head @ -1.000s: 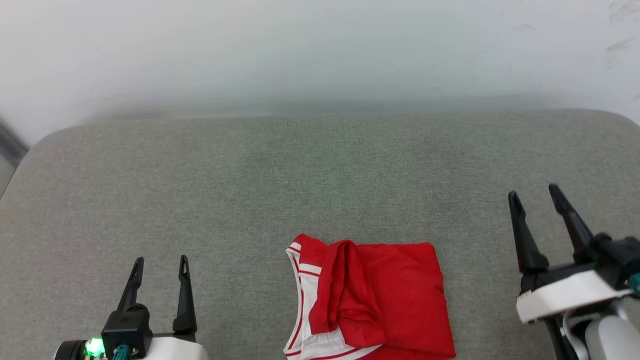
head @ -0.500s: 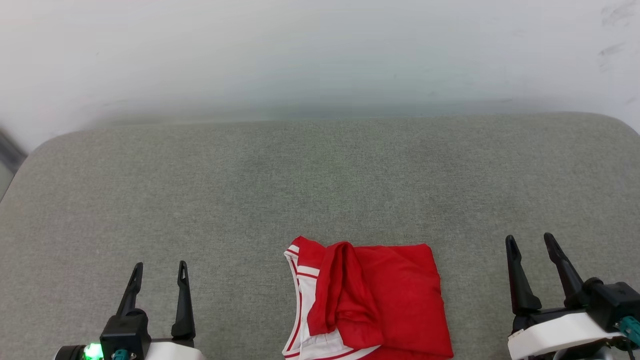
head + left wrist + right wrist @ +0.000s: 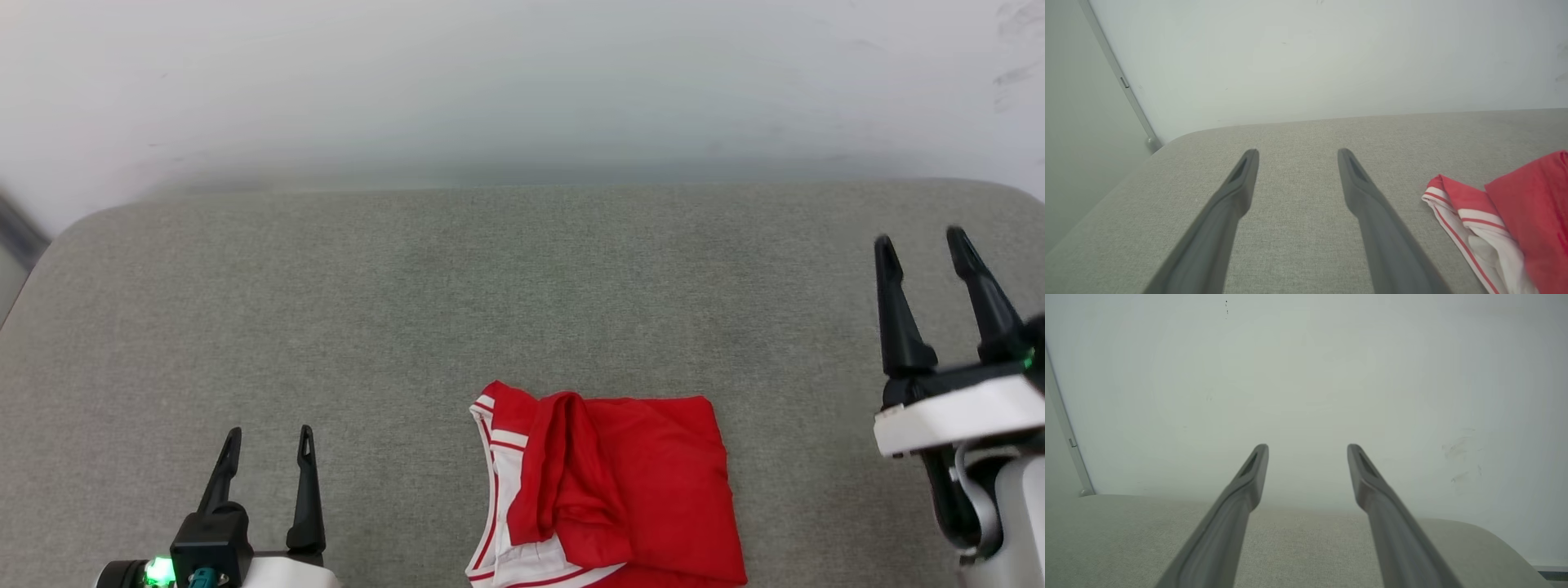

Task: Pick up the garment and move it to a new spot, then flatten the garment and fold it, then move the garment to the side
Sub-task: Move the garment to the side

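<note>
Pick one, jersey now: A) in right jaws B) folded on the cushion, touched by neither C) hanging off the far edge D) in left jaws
B: the jersey lies folded on the cushion between the left gripper and right gripper, jaws open, apart from it.

In the head view, the right gripper (image 3: 918, 238) has changed place. A second ago its fingers rose from the lower right. Half a second ago they had sunk closer to the bottom edge. Now they stand higher and further right than at either moment, with their tips over the bench (image 3: 522, 269) near its far right corner.
</note>
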Available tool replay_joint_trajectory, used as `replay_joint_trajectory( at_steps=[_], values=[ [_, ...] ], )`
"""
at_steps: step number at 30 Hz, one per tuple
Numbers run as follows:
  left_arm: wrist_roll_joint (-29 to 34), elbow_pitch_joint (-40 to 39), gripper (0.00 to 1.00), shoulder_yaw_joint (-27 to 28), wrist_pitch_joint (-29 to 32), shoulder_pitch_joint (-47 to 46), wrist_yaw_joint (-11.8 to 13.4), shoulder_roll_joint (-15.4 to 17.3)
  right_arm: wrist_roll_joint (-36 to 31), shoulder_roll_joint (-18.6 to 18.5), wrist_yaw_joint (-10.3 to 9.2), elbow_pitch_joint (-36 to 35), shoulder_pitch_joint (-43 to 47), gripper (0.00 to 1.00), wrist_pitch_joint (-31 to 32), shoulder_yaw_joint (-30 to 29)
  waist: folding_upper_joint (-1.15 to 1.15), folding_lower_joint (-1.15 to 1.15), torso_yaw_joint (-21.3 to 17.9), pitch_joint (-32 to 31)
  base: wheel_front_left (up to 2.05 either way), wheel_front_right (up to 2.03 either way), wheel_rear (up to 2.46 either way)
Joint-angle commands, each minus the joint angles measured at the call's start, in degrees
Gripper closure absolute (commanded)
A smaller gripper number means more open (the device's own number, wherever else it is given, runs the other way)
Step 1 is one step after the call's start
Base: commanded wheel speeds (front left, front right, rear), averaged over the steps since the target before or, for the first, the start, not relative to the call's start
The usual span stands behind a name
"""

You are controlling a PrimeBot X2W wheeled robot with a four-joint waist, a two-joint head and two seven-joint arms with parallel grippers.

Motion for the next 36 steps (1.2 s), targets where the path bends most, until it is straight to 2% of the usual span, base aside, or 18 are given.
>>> replay_joint_trajectory(
  at_steps=[1,4,7,13,18,20,24,30,36],
  values=[
    [-0.3,0.1,0.0,-0.3,-0.1,-0.7,-0.1,-0.2,0.5,-1.0,-0.02,-0.3,-1.4,0.0,1.6,0.9,0.0,0.0,0.3,0.1,0.0,0.0,0.0],
    [-0.2,0.3,0.0,-0.5,-0.1,-1.1,-0.2,-0.3,3.3,-4.0,-0.02,-0.1,-5.0,0.0,9.2,4.0,0.0,0.0,0.9,0.4,0.0,0.0,0.0],
    [-0.3,0.4,0.0,-0.6,-0.1,-1.2,-0.3,-0.4,8.4,-7.3,-0.02,-0.3,-7.6,0.0,19.5,7.8,0.0,0.0,1.3,0.8,0.0,0.0,0.0],
    [-0.7,0.4,0.0,-0.7,-0.1,-2.0,-0.3,-0.6,23.5,-13.9,-0.02,-0.2,-9.7,0.0,42.3,14.1,0.0,0.0,1.9,2.2,0.0,0.0,0.0],
    [-0.8,0.5,0.0,-1.0,-0.1,-3.1,-0.4,-0.7,34.5,-17.5,-0.02,1.5,-7.2,0.0,57.1,16.3,0.0,0.0,2.9,3.9,0.0,0.0,0.0],
    [-0.8,0.4,0.0,-1.1,-0.1,-4.0,-0.6,-0.8,36.9,-18.4,-0.02,2.0,-6.3,0.0,60.2,17.0,0.0,0.0,3.5,4.8,0.0,0.0,0.0],
    [-1.0,0.4,0.0,-1.6,-0.1,-5.3,-0.9,-0.9,40.7,-17.4,-0.02,3.6,-3.7,0.0,62.9,17.9,0.0,0.0,4.7,7.0,0.0,0.0,0.0],
    [-1.1,0.5,0.0,-2.0,-0.1,-7.7,-1.1,-1.1,43.7,-13.7,-0.02,7.1,-2.7,0.0,61.9,18.8,0.0,0.0,6.6,10.6,0.0,0.0,0.0],
    [-1.3,0.9,0.0,-2.4,-0.1,-9.6,-1.3,-1.2,43.3,-11.0,-0.07,12.5,-3.1,0.0,61.1,22.8,0.0,0.0,8.4,12.8,0.0,0.0,0.0]
  ],
)
